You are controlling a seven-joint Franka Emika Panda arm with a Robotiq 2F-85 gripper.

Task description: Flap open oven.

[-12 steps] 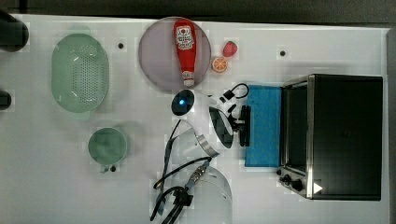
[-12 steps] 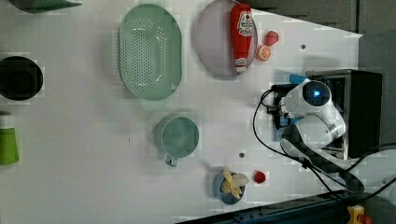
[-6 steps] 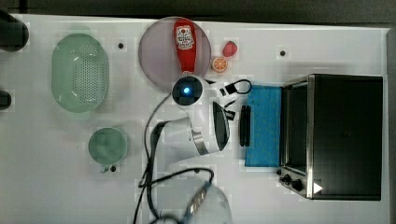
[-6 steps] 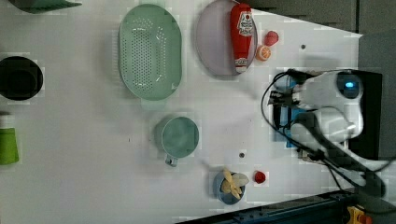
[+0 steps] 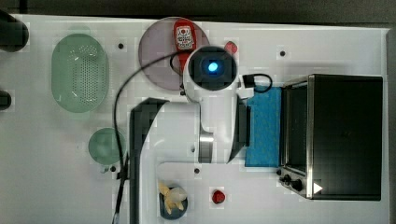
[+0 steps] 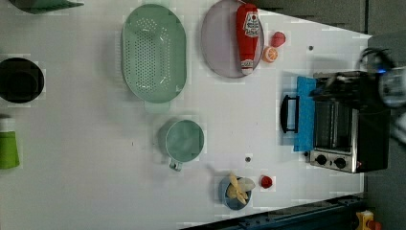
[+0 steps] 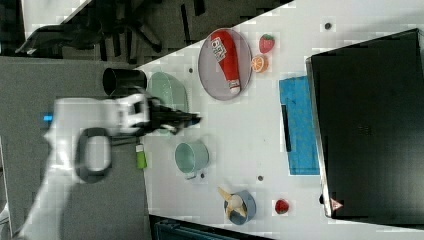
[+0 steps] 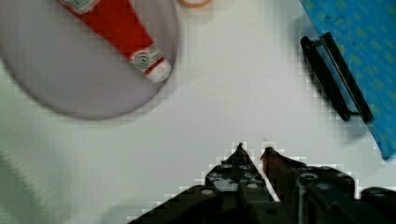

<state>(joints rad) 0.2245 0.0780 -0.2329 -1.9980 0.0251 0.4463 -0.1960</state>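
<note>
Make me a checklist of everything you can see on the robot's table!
Surface: white table.
Job's things: oven, its blue door lies flapped open, handle outward.
Clutter: ketchup on a plate; colander; cup; bowl; toy strawberry, orange slice.
Hand: hand nearly shut, holding nothing, above bare table.
Cables: black cable along the arm.
Surroundings: dark floor.

Bright even light, soft shadows, blocky pixelation, arm motion-blurred, no glare

White arm [image 5: 212, 107] over the table's middle, oven [image 5: 343, 135] at the top view's right, blue door [image 5: 265, 126] folded flat.
</note>
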